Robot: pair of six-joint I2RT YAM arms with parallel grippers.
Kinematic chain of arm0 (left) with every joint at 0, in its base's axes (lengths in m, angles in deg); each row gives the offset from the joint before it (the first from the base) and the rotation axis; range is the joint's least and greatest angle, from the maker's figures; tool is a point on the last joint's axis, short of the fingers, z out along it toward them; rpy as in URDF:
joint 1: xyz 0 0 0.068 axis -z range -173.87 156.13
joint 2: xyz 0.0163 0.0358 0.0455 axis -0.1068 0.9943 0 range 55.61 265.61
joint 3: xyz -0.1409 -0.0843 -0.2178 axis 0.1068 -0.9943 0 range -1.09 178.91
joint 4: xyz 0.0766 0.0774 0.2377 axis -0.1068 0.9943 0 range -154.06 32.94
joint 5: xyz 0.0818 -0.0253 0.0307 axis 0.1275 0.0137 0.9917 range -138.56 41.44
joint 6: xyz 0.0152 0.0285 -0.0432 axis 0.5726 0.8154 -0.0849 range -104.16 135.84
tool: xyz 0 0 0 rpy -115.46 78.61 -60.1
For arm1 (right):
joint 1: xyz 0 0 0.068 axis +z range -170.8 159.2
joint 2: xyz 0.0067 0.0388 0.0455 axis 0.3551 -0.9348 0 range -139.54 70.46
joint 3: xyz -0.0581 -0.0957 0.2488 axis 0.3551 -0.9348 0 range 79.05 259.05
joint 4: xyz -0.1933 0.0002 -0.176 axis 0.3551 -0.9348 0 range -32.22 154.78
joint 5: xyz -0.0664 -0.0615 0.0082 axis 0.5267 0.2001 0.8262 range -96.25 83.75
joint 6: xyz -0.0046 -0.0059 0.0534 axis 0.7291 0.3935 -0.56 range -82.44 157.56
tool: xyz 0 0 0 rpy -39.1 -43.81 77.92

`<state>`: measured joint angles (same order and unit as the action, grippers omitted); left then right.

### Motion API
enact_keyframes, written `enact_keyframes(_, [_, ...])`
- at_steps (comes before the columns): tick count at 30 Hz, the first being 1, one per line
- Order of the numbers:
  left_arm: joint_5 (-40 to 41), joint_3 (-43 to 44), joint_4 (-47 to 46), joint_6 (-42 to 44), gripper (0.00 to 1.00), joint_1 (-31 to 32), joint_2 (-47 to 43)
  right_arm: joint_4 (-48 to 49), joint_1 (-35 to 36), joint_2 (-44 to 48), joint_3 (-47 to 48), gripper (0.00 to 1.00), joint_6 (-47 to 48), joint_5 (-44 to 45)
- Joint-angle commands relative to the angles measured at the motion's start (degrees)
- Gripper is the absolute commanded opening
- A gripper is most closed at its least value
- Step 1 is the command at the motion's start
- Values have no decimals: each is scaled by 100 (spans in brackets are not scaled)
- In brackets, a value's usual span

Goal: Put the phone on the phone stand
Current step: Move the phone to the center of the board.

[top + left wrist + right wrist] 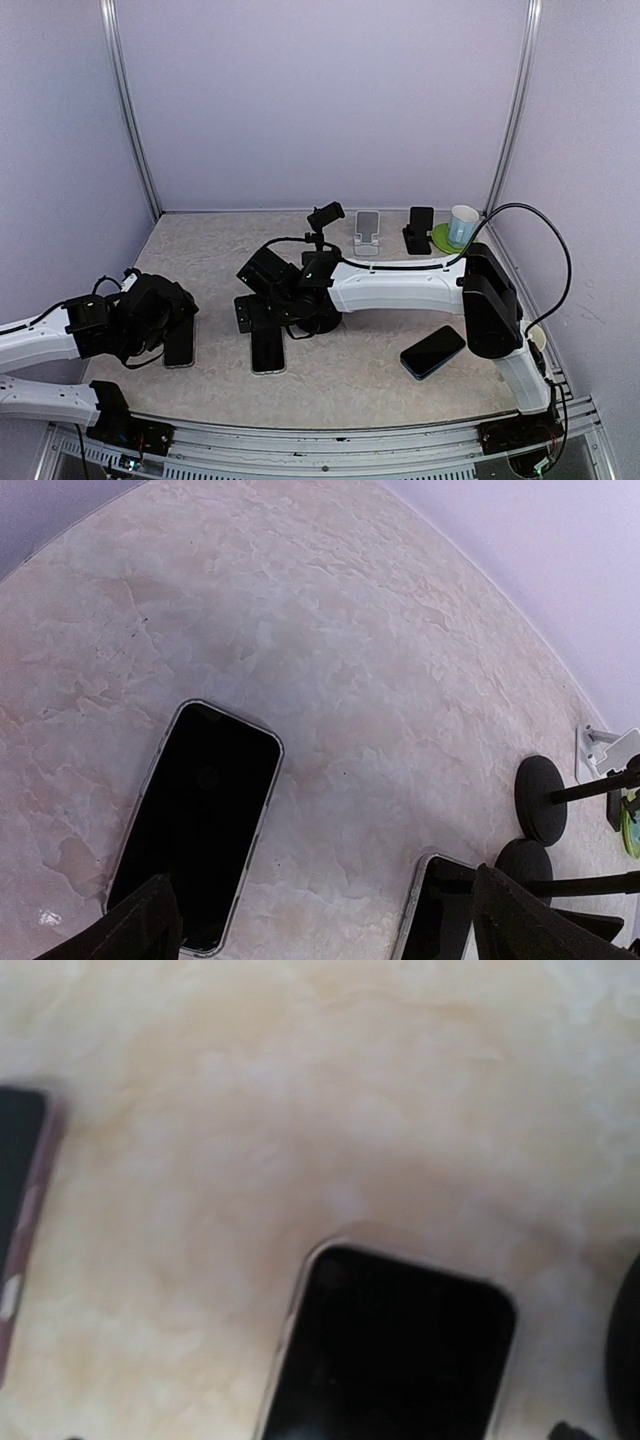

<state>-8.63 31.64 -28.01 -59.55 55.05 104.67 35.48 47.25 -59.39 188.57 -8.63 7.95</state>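
Note:
Three dark phones lie flat on the table: one at the left [181,345], one in the middle [268,351], one at the right [432,352]. My left gripper [172,318] hangs open over the left phone [195,825], its fingertips [140,925] low in the left wrist view. My right gripper [254,292] reaches across to the left and hovers open and empty over the middle phone [390,1350], which looks blurred there. A silver phone stand [367,234] and a black stand [420,231] are at the back.
A pale cup [463,225] stands on a green coaster [443,240] at the back right. A black round-based pole stand [321,320] rises beside the right wrist; its discs [540,800] show in the left wrist view. Walls enclose the table.

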Motion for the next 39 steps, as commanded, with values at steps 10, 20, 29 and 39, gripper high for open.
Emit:
enact_keyframes(10, [139, -62, 82, 92, 99, -47, -63, -503, -156, -852, 1041, 100, -180, 340])
enact_keyframes(20, [205, -113, 69, 77, 99, -50, -158, -691, -152, -1214, 1221, 100, -374, 325])
enact_keyframes(29, [257, -123, 24, 182, 99, -76, -263, -932, -133, -1514, 1516, 100, -521, 351])
enact_keyframes(39, [167, -257, -256, 279, 99, -84, -239, -1373, -51, -1983, 2005, 100, -525, 408])
